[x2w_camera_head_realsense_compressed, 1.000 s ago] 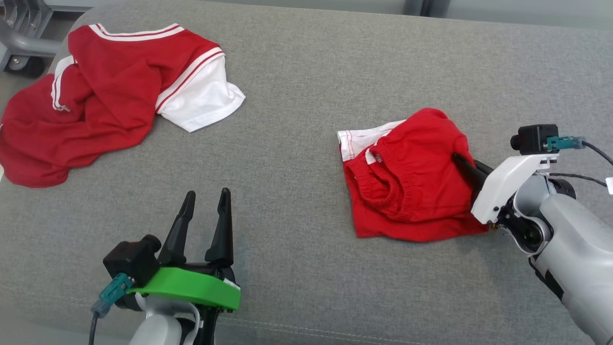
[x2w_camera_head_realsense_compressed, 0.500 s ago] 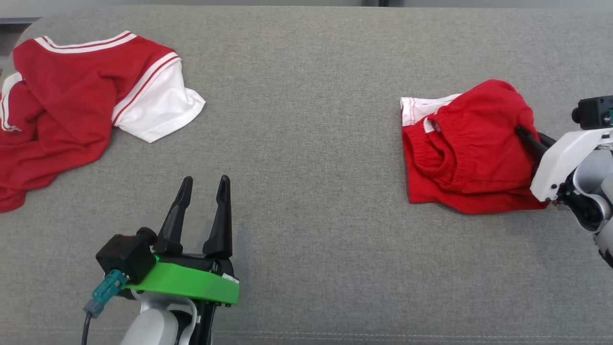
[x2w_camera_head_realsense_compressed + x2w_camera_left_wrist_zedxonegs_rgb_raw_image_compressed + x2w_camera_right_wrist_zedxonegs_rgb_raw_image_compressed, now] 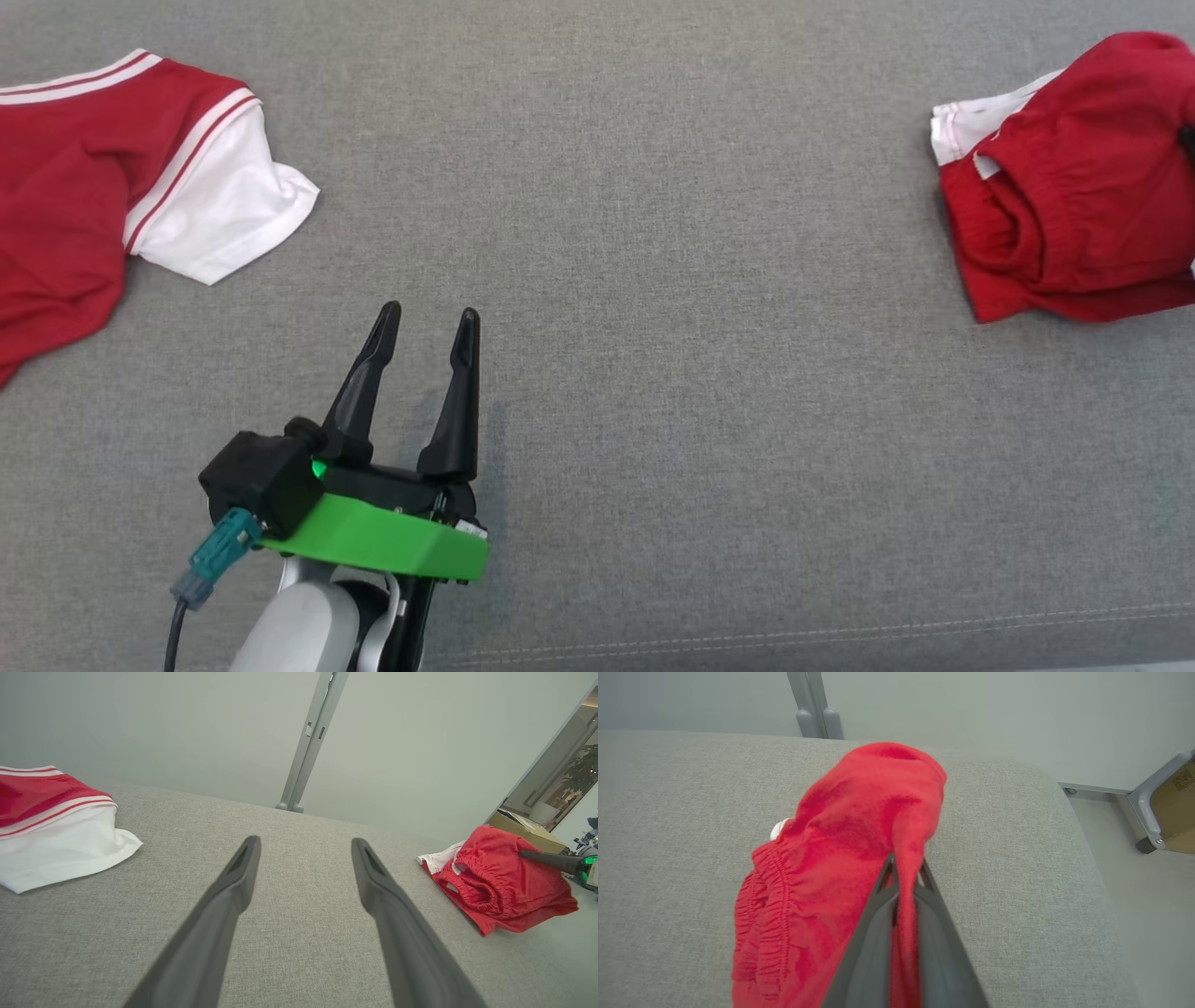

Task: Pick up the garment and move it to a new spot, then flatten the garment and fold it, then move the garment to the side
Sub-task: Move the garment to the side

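Observation:
The garment, a pair of folded red shorts (image 3: 1074, 187) with an elastic waistband and a white edge, lies at the far right of the grey cushion (image 3: 653, 280). My right gripper (image 3: 906, 863) is shut on a pinched fold of the shorts (image 3: 840, 835), which hump up in front of the fingertips. From the left wrist view the shorts (image 3: 495, 886) sit at the right with a dark right finger (image 3: 546, 858) on top. My left gripper (image 3: 429, 313) hovers open and empty over bare cushion near the front, jaws wide apart (image 3: 306, 841).
A crumpled red shirt with white sleeve and stripes (image 3: 84, 205) lies at the far left (image 3: 46, 812). The cushion's right edge (image 3: 1083, 858) drops to the floor, where a cardboard box in a metal frame (image 3: 1171, 812) stands. A grey post (image 3: 303, 742) rises behind.
The right gripper has dragged the shorts rightward, farther from the shirt. The head camera has shifted too, so the right arm has slid off the picture's edge. The left gripper stays open.

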